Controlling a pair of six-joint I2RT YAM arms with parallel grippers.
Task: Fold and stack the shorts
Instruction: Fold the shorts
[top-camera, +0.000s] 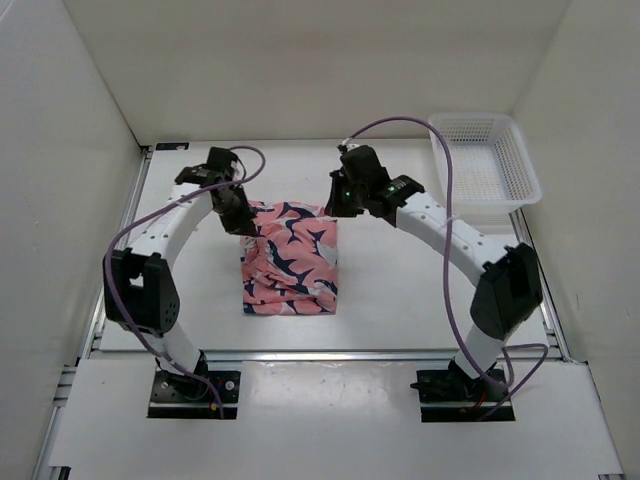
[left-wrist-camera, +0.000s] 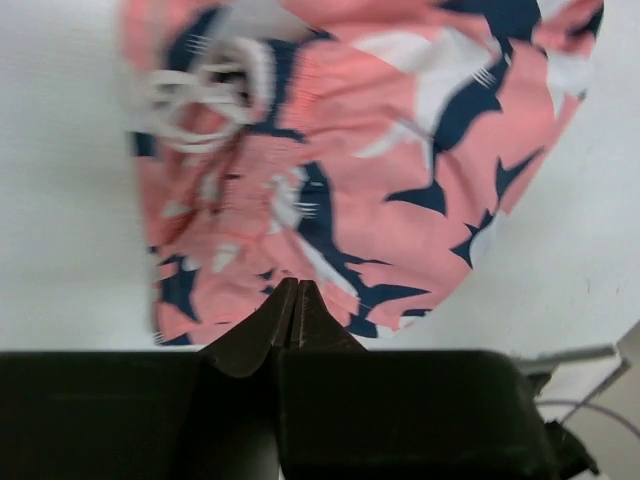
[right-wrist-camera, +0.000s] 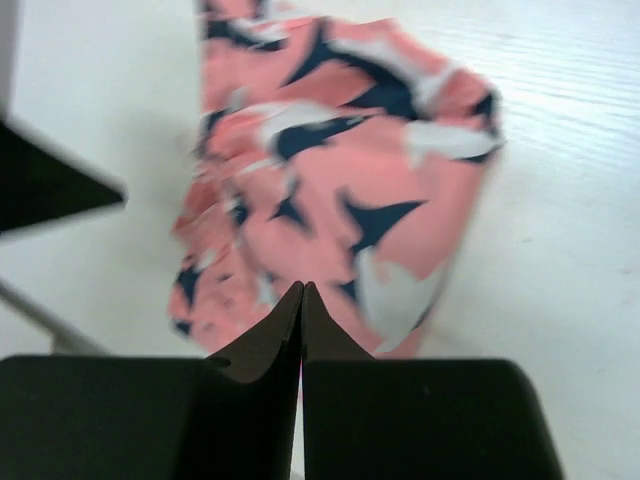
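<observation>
From above, the shorts lie folded mid-table, with the left gripper and right gripper at their far corners. Left wrist view: jaws together in the air above the cloth, not nipping it. Right wrist view: jaws together too. Folding looks underway. The next move calls for a sure pinch on both corners.

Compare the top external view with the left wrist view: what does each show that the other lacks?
Only the top external view shows the white plastic mesh basket at the table's far right corner, the right gripper, and the whole outline of the salmon-pink shark-print cloth shorts. Only the left wrist view shows the white drawstring at the shorts' waistband and, close up, the left gripper with its black fingertips pressed together above the cloth. Both show the shorts on the white table.
</observation>
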